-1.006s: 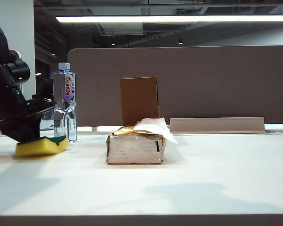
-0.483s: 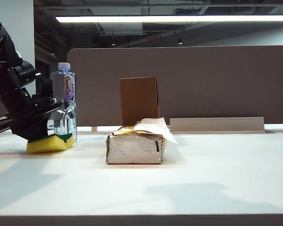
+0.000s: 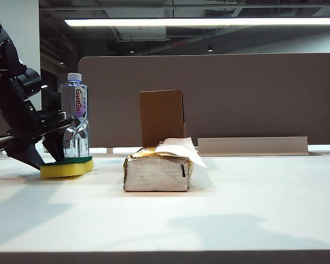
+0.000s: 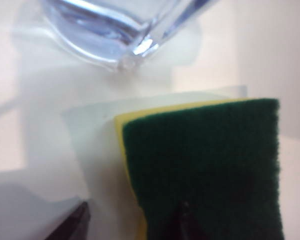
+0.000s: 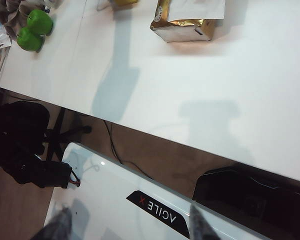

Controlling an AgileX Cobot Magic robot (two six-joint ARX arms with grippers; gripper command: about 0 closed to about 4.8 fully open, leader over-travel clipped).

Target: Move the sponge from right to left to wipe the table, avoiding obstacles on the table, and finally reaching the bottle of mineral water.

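Observation:
The sponge [image 3: 67,167] lies flat on the white table [image 3: 236,203], green layer up, right in front of the bottle of mineral water [image 3: 75,113]. My left gripper [image 3: 47,161] stands open at the sponge's left end, its fingers spread. In the left wrist view one fingertip [image 4: 182,220] is over the green face of the sponge [image 4: 205,165] and the other over bare table; the bottle's base [image 4: 115,30] is just beyond. The obstacles, a tissue pack [image 3: 157,171] and a cardboard box [image 3: 162,117], stand mid-table. My right gripper [image 5: 130,225] hangs open and empty over the robot's white base, off the table.
A grey partition [image 3: 236,93] closes the back, with a low beige ledge [image 3: 253,146] at its foot. In the right wrist view two green round things [image 5: 32,30] sit at a table corner, and a dark chair [image 5: 20,135] stands by the table's near edge.
The left gripper carried the tilted sponge to the right up to the bottle. Its jaws then opened and the sponge now lies flat. The right arm has not moved.

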